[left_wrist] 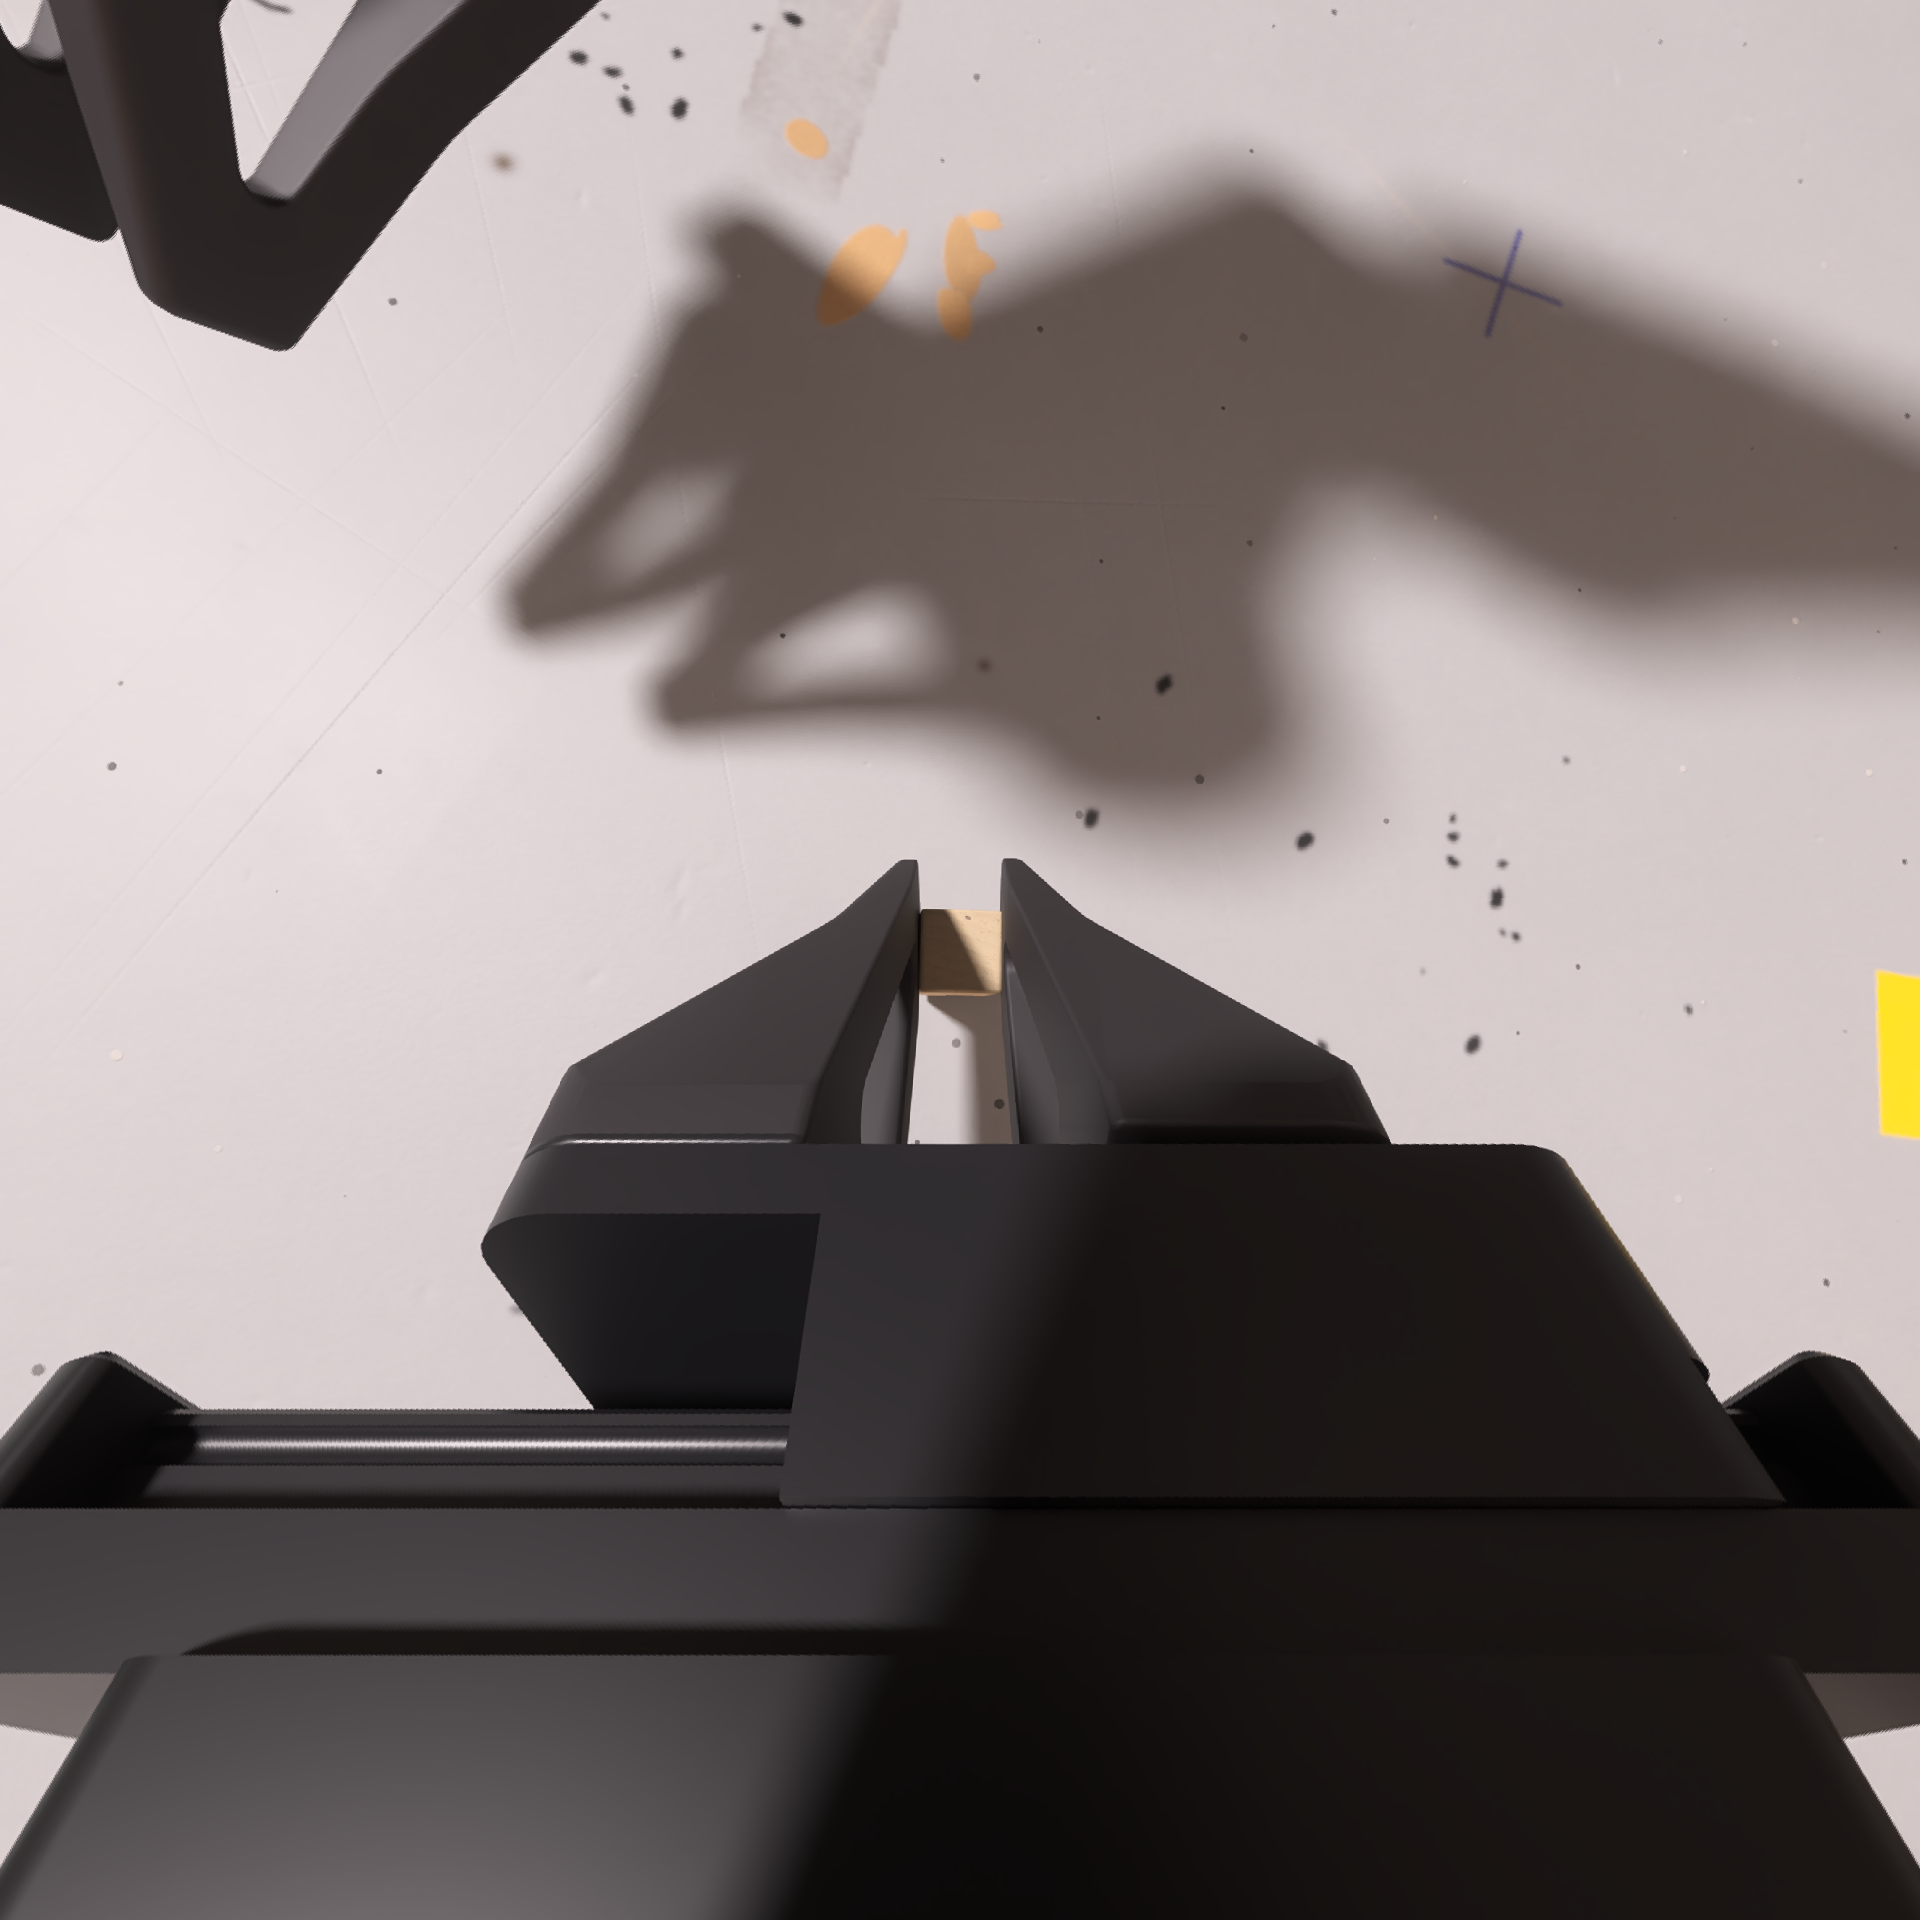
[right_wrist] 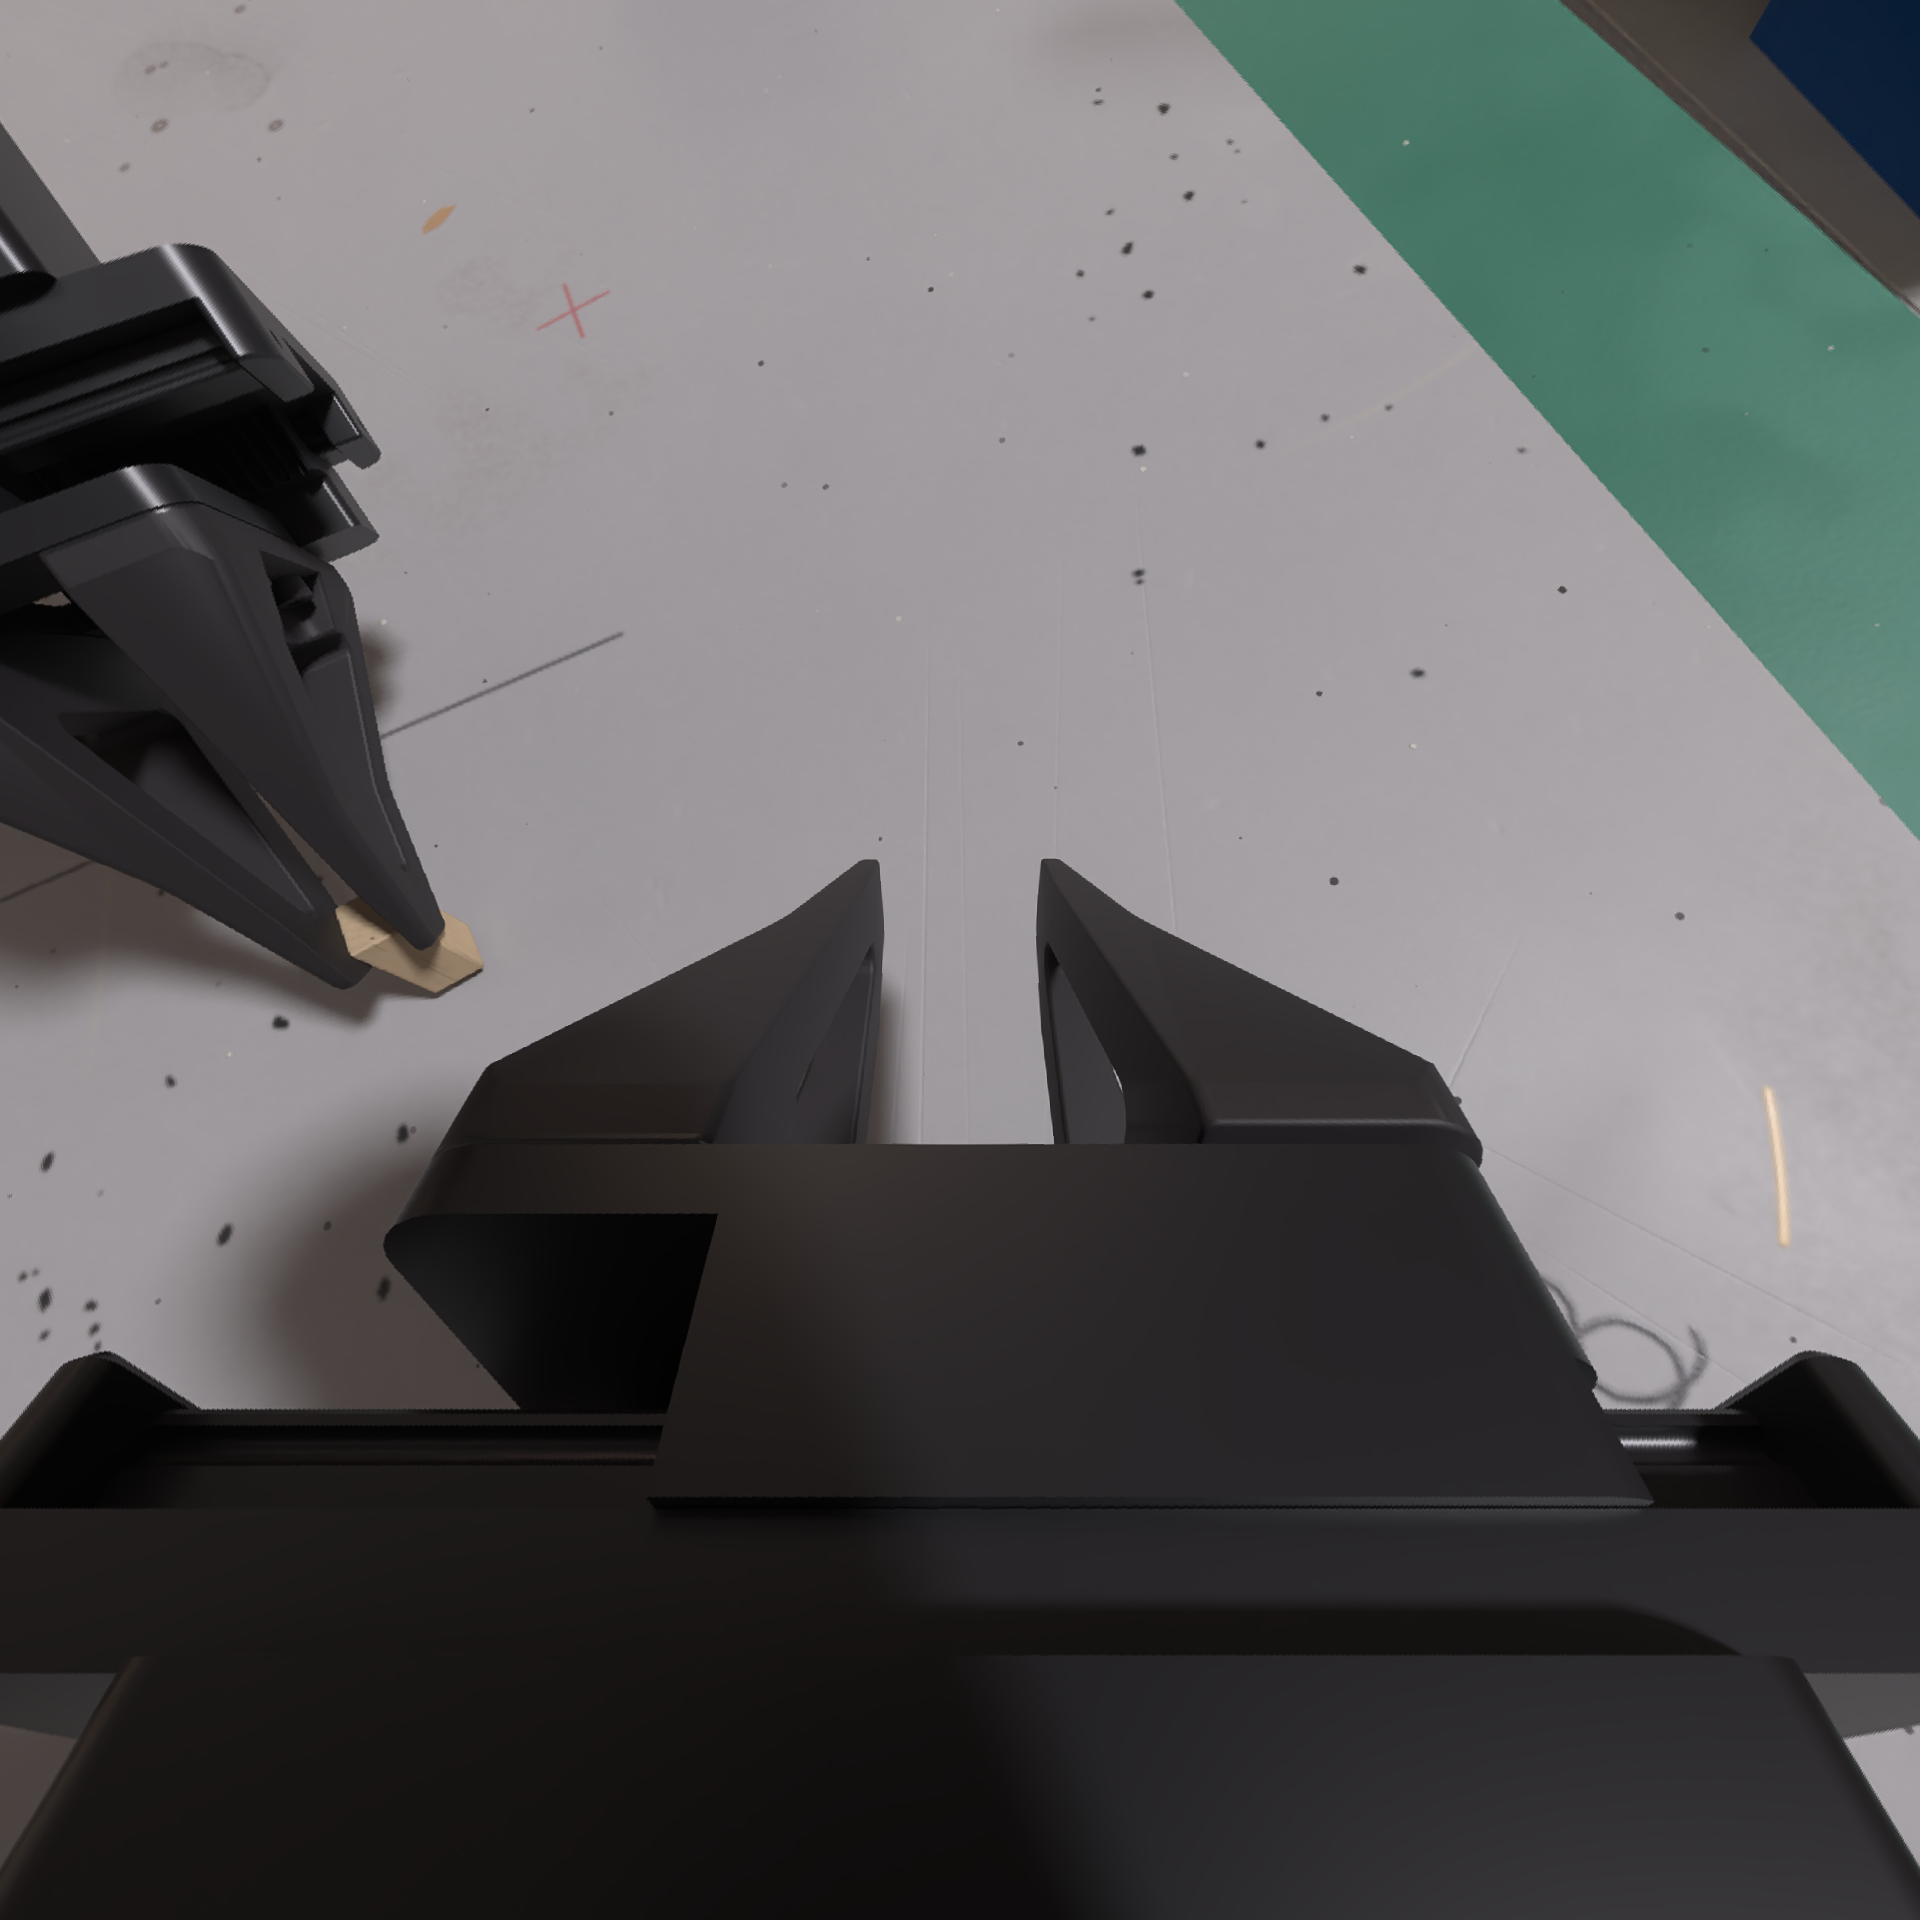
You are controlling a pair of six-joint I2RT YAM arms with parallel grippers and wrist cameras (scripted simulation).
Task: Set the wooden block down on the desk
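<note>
Wooden block (right_wrist: 410, 951) is pinched in the left claw (left_wrist: 961, 883) at the desk (right_wrist: 1039, 520); uneven release could tip it, right claw (right_wrist: 961, 883) spread empty.

Bright, even light; a soft-edged claw shadow (left_wrist: 1039, 520) blurs across the pale desk (left_wrist: 260, 831).

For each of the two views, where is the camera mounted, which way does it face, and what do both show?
Left wrist view: sits on the left gripper, looking along its fingers down at the white desk; they clamp the wooden block.
Right wrist view: sits on the right gripper, facing the desk and a green mat; its fingers are apart, with nothing between them.
Shared: the block and left gripper appear at the right view's left; the right gripper shows at the left view's top left.
</note>
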